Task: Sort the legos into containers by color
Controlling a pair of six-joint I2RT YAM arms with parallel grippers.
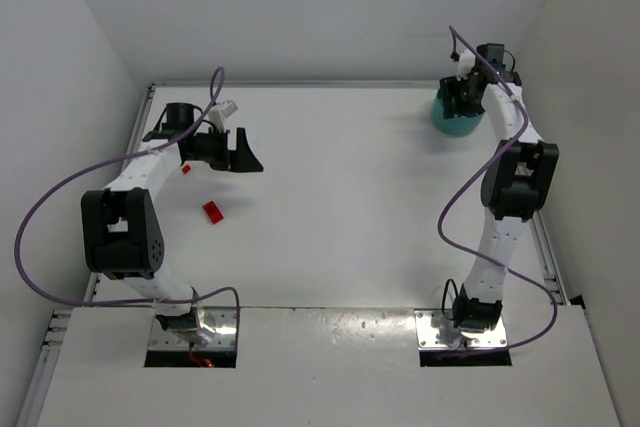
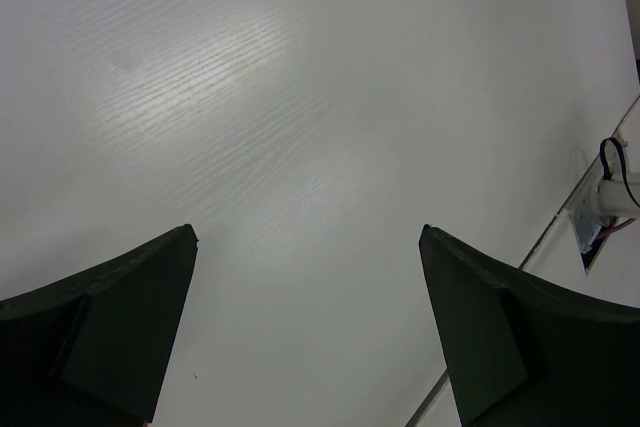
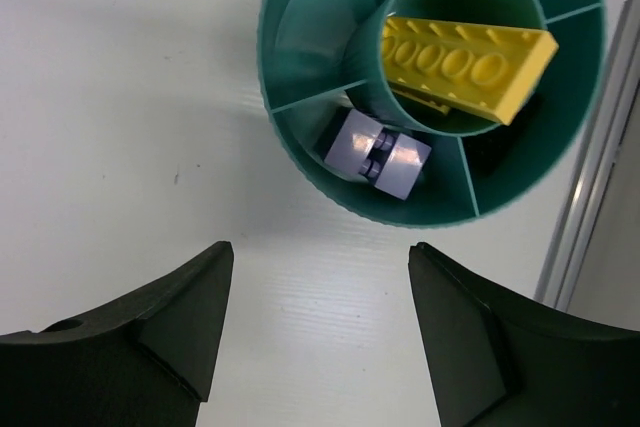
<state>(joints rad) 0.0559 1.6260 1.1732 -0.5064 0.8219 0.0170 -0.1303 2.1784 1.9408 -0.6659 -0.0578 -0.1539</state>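
The teal tub (image 1: pixel 448 121) stands at the table's far right corner, partly covered by my right gripper (image 1: pixel 462 97). In the right wrist view the tub (image 3: pixel 300 37) shows a yellow lego (image 3: pixel 470 62) in its round centre compartment and a whitish lego (image 3: pixel 378 155) in an outer one. My right gripper (image 3: pixel 320 252) hangs open just short of the tub, with nothing between its fingers. Two red legos lie on the left of the table, a small one (image 1: pixel 185 168) and a larger one (image 1: pixel 213 212). My left gripper (image 1: pixel 245 152) is open to their right, over bare table (image 2: pixel 308 237).
A metal rail (image 3: pixel 590 177) runs along the table's right edge, close beside the tub. White walls close in the table at the back and on both sides. Purple cables loop off both arms.
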